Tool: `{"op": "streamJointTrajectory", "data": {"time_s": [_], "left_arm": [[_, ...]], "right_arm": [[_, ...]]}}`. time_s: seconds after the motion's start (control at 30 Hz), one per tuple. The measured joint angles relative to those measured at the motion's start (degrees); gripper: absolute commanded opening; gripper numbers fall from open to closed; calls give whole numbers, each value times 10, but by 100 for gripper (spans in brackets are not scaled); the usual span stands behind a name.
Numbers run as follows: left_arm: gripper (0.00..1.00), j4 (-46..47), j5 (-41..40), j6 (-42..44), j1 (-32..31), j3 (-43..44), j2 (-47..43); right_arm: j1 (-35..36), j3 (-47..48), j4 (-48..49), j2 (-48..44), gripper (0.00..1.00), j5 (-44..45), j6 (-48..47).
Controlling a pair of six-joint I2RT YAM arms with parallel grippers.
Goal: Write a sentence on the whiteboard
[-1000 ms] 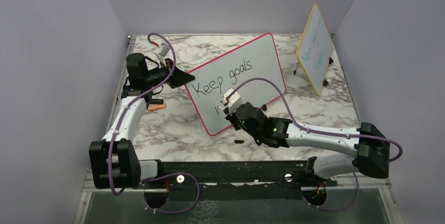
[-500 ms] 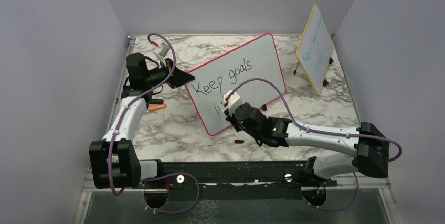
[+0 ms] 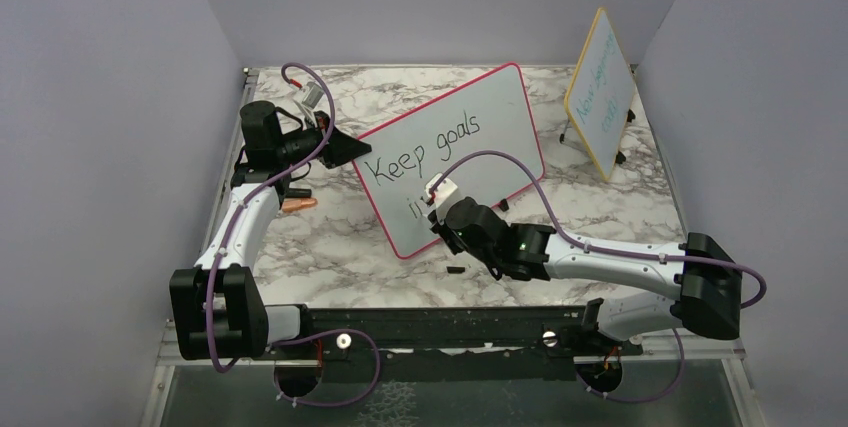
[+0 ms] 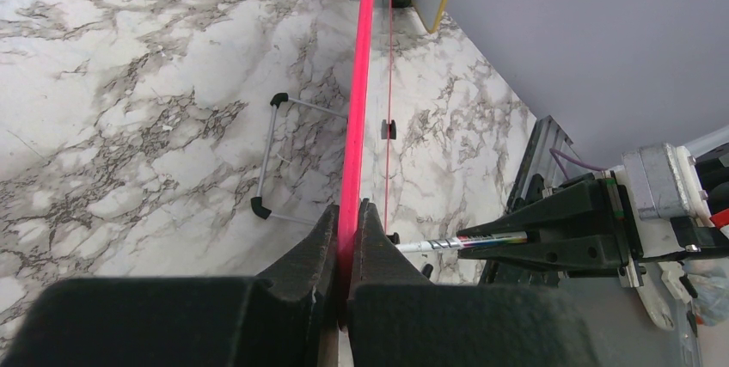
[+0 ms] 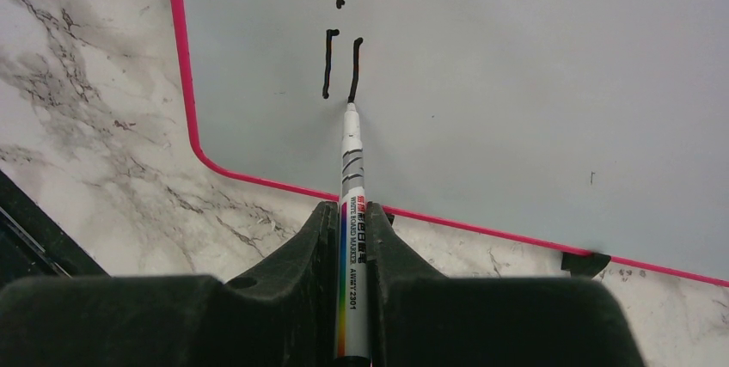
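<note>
A marbled counter (image 3: 330, 237) sits between pale lilac walls (image 3: 100, 147). At its middle the whiteboard (image 3: 505, 142) stands propped at a tilt. Its long axis runs from near left to far right, and its face is turned toward the right arm. The left jaws pinch its pink left edge. The right jaws grasp a marker (image 5: 352, 186), whose tip touches the board at the second short stroke under the sentence (image 3: 425, 147), which reads "Keep goals".

**Board clamped, second line begun**

The left gripper (image 3: 345, 150) pinches the whiteboard (image 3: 500, 117) by its edge. Just beyond the right gripper (image 3: 437, 213), low over the board, the sentence (image 3: 397, 161) reads "Keep goals", with an "i" and a single short stroke at its tips.
</note>
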Motion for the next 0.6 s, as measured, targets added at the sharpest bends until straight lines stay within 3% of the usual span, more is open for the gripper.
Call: {"op": "streamJointTrajectory", "data": {"time_s": [0.6], "left_arm": [[0, 0, 0, 0, 0, 0, 0]], "right_arm": [[0, 0, 20, 0, 1, 5, -2]]}}
